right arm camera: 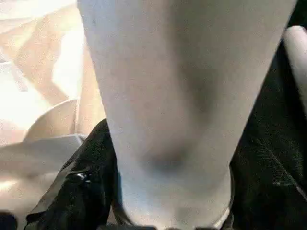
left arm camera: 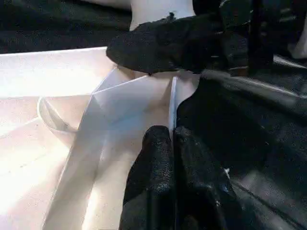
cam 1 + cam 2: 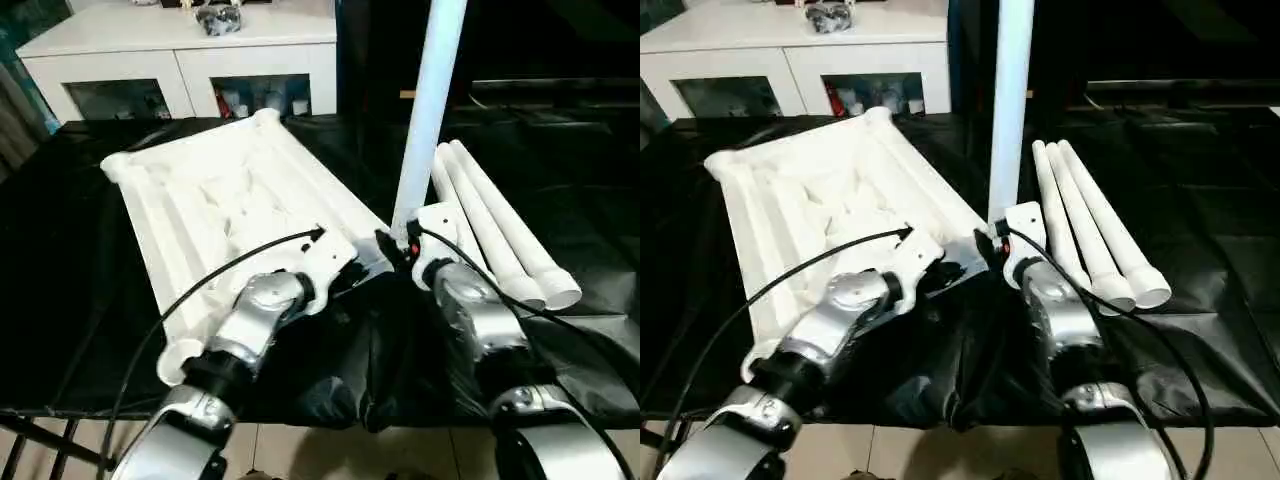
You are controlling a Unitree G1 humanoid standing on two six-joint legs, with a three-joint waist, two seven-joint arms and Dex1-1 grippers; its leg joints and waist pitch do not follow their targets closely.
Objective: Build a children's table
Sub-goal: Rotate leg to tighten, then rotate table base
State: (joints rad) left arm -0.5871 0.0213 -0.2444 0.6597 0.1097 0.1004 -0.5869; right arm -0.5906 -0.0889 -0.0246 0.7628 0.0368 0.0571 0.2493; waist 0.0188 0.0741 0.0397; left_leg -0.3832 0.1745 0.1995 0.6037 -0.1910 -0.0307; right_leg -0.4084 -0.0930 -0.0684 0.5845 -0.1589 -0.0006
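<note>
Right gripper point(image 3: 400, 247) clamps the base of an upright white tapered tube leg point(image 3: 430, 105) at the white ribbed plastic tabletop's point(image 3: 220, 200) near corner. Left gripper point(image 2: 173, 143), fingers pressed together, touches that corner. Three spare legs point(image 3: 500, 225) lie at three o'clock.

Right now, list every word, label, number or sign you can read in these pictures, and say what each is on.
None can be read.
White plastic ribbed tabletop: no text.
Upright white tube leg and three lying white tube legs: no markings.
Items behind the white cabinet's glass doors: too small and blurred to read.
</note>
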